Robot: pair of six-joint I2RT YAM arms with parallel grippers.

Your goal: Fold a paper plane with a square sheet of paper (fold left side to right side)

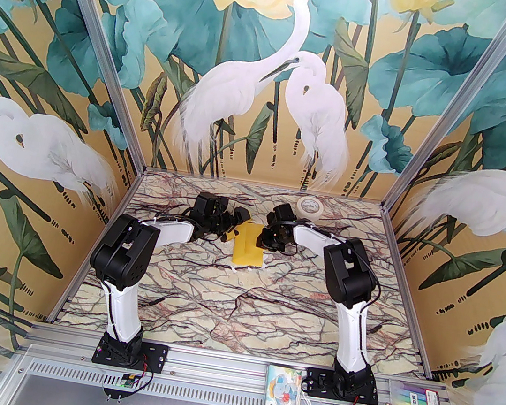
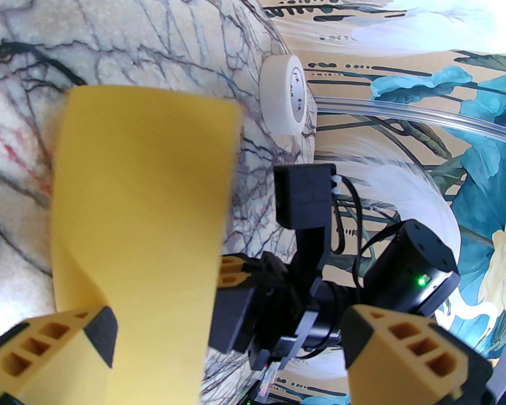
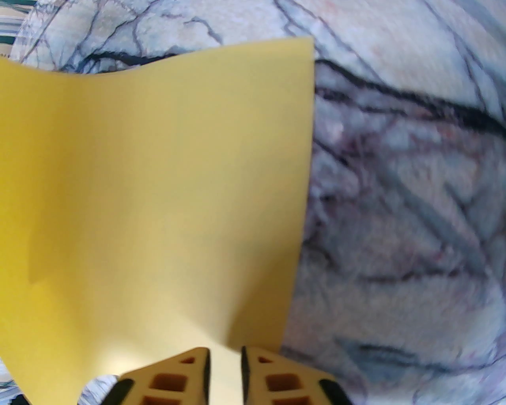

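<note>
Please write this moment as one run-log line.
left hand: open wide | right hand: slightly open at sheet edge | square sheet of paper: curled

Paper (image 1: 248, 246): plain bright yellow. Desk (image 1: 236, 308): cream marble, black and dark-red veins. Tape roll (image 1: 309, 206), far edge, right of centre: cream-white. Arms (image 1: 123, 300): white links, black joints. Left pincer (image 2: 229, 330), right pincer (image 3: 225, 364): tan-orange, black pads. Walls (image 1: 64, 72): teal leaves, white egrets, ochre ground. Pens (image 1: 416, 398): rainbow.

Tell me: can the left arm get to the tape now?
Probably not directly: the right arm's wrist sits between the open left gripper and the tape; it would need to go round.
</note>
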